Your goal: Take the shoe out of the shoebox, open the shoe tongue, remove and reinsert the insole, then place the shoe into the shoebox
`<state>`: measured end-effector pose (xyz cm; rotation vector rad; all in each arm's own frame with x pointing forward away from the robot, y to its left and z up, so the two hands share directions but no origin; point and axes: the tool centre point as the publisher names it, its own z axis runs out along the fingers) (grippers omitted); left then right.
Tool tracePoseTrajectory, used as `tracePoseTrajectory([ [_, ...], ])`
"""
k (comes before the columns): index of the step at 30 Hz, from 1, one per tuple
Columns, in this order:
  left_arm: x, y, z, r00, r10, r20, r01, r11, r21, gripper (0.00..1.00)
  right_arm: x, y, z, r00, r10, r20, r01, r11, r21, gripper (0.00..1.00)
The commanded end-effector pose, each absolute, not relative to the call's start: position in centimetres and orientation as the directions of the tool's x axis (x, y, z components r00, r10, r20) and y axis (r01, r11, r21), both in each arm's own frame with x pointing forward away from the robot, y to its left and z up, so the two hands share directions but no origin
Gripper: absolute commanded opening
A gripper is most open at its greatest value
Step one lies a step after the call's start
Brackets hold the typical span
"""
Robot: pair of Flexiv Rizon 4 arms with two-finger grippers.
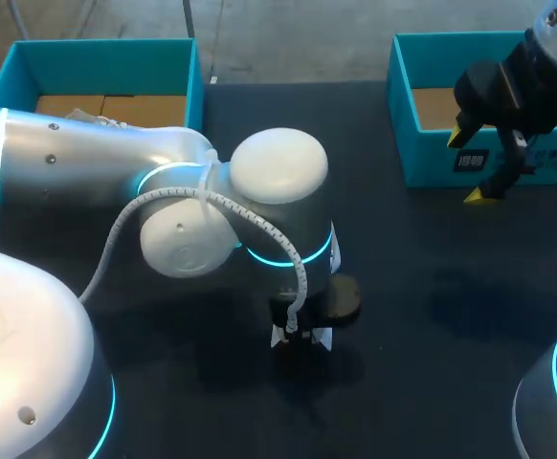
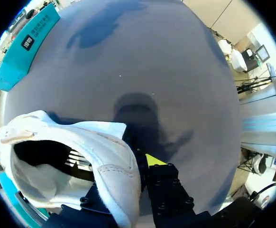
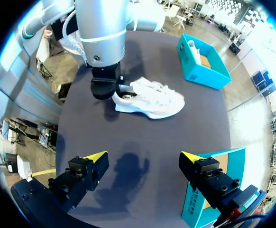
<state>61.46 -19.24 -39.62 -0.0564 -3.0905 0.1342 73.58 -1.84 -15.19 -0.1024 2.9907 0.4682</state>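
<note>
- The left gripper [image 2: 128, 166] pinches the rim of a white shoe [image 3: 150, 99]. One yellow-tipped finger [image 2: 154, 159] is pressed against the outside of the rim, and the other finger is hidden behind it.
- The shoe lies on its sole on the dark tabletop [image 1: 403, 287], outside both boxes. The left gripper holds it at the heel end, and its open mouth faces that arm's wrist camera.
- In the head view the left arm [image 1: 97, 163] comes in from the left edge and ends at the centre of the frame, where its wrist covers nearly all of the shoe.
- The right gripper [image 3: 142, 156] is spread wide with nothing between its fingers. It hangs above bare tabletop, well apart from the shoe.
- In the head view the right gripper sits at the upper right, in front of a teal box [image 1: 432, 153].
- A second teal box [image 1: 194, 76] stands at the upper left of the head view.
</note>
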Motion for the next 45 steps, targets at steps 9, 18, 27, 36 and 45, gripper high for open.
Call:
tracePoseTrajectory([
  [9,61.6,-17.6,-32.7,-0.979,0.008,0.204,0.006,1.000,-0.013,0.00,73.8,-1.7,-15.2,-0.992,-0.050,-0.117,-0.083,0.951,0.297,1.00],
  [18,62.4,-16.0,-26.8,-0.988,0.028,0.155,0.028,1.000,-0.007,0.00,73.8,-1.7,-15.2,-0.992,-0.050,-0.117,-0.083,0.951,0.297,1.00],
  [27,63.7,-14.2,-22.3,-0.988,0.041,0.147,0.038,0.999,-0.022,0.00,73.8,-1.7,-15.2,-0.992,-0.050,-0.117,-0.083,0.951,0.297,1.00],
  [36,65.3,-13.1,-19.1,-0.991,0.047,0.124,0.046,0.999,-0.008,0.00,73.8,-1.7,-15.2,-0.992,-0.050,-0.117,-0.083,0.951,0.297,1.00],
  [45,65.3,-13.1,-19.1,-0.991,0.047,0.124,0.046,0.999,-0.008,0.00,73.8,-1.7,-15.2,-0.992,-0.050,-0.117,-0.083,0.951,0.297,1.00],
])
